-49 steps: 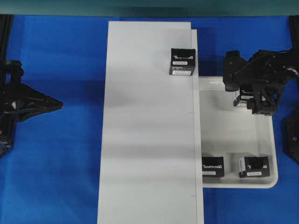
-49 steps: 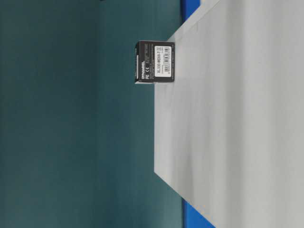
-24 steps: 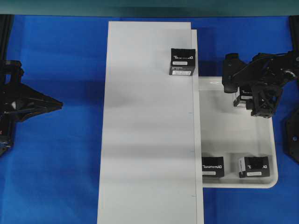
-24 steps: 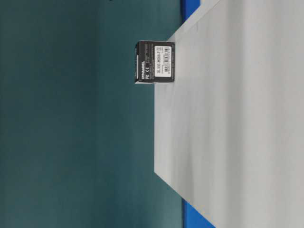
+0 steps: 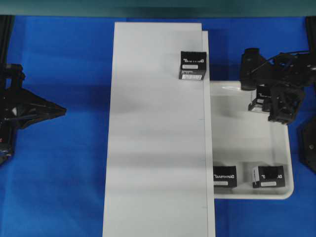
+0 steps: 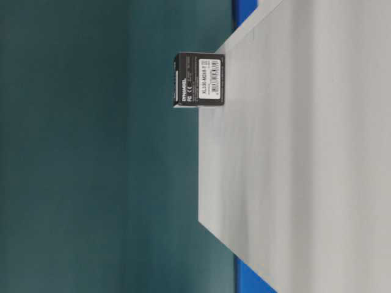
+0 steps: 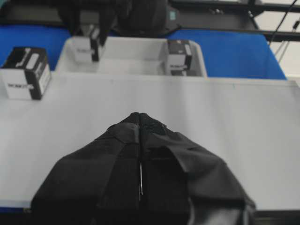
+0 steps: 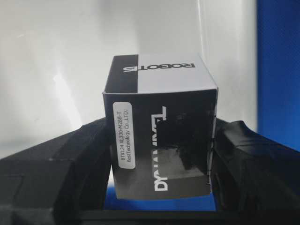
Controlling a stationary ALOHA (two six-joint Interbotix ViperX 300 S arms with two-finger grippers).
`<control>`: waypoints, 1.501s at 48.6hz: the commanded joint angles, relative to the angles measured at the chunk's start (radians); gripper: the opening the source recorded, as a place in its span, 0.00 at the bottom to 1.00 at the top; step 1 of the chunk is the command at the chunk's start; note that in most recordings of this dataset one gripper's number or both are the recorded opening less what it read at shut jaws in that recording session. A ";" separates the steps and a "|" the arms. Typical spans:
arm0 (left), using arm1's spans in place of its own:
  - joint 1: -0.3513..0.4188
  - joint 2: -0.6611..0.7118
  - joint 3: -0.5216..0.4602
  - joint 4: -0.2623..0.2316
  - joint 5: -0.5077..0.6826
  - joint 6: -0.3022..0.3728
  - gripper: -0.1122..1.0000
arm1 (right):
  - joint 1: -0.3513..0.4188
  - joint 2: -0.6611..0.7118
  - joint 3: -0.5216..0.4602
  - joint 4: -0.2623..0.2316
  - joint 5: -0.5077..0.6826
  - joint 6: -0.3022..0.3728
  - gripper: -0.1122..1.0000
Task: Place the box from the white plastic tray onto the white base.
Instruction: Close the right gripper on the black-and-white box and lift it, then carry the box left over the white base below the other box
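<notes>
White tray (image 5: 247,143): black white-lettered box (image 8: 161,140).

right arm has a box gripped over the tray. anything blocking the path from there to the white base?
Nothing visible blocks it. The right gripper holds the box over the white plastic tray's far end. One box already sits on the white base near that edge; the board nearer the camera is open for placement.

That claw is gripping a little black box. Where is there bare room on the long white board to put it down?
Nearly everywhere: the white base holds only one box, near its far corner beside the white plastic tray. Everything nearer than that is bare. The tray's near end is crowded by two boxes; the right gripper fills its far end.
</notes>
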 commanded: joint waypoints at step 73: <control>0.003 0.002 -0.028 0.003 -0.005 0.000 0.04 | 0.253 0.230 -0.696 0.008 0.414 0.112 0.64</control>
